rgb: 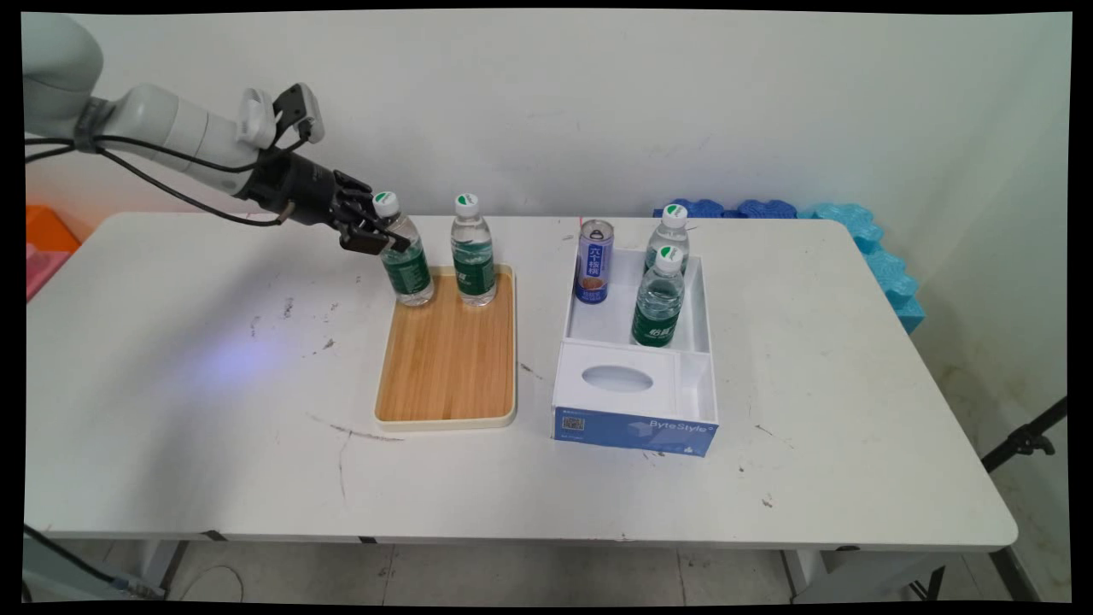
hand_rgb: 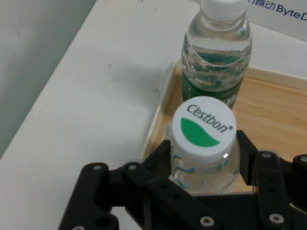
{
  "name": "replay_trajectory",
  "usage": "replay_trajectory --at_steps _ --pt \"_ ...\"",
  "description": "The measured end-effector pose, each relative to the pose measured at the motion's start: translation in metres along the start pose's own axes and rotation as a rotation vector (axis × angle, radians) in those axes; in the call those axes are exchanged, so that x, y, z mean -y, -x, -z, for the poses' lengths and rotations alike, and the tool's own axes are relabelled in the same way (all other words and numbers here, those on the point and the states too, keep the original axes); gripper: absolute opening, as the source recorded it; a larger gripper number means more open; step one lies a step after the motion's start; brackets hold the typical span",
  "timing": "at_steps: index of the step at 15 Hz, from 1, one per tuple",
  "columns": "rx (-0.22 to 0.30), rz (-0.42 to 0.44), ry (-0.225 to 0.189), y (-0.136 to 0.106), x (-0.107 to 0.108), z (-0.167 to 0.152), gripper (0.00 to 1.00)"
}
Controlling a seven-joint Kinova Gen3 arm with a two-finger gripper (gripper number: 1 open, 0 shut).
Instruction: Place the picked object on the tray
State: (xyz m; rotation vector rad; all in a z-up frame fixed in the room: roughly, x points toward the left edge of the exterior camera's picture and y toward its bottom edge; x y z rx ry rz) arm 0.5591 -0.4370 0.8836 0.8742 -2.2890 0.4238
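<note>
My gripper (rgb: 380,239) is shut on a water bottle (rgb: 408,269) with a green label and a white-and-green cap. The fingers (hand_rgb: 249,158) press on its shoulders just below the cap, on either side of the bottle (hand_rgb: 204,127). The bottle leans with its top toward the arm, and its base is at the far left corner of a wooden tray (rgb: 448,359). A second, identical bottle (rgb: 474,256) stands upright on the tray just to the right of it. In the hand view that second bottle (hand_rgb: 216,52) shows beyond the held one, over the tray (hand_rgb: 273,100).
Right of the tray is an open white box (rgb: 702,299) with a blue ByteStyle front, holding a tall can (rgb: 593,260) and two more water bottles (rgb: 657,299) (rgb: 670,226). Blue foam pieces (rgb: 879,256) lie at the table's far right edge. Orange and pink items (rgb: 47,243) sit off the left edge.
</note>
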Motion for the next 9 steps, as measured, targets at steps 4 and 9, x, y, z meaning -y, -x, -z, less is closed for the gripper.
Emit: replay_trajectory --at_steps 4,9 --pt "-0.002 0.008 0.004 0.0039 0.0020 -0.0060 0.00" --pt "-0.004 0.009 0.010 0.0073 0.0025 -0.0095 1.00"
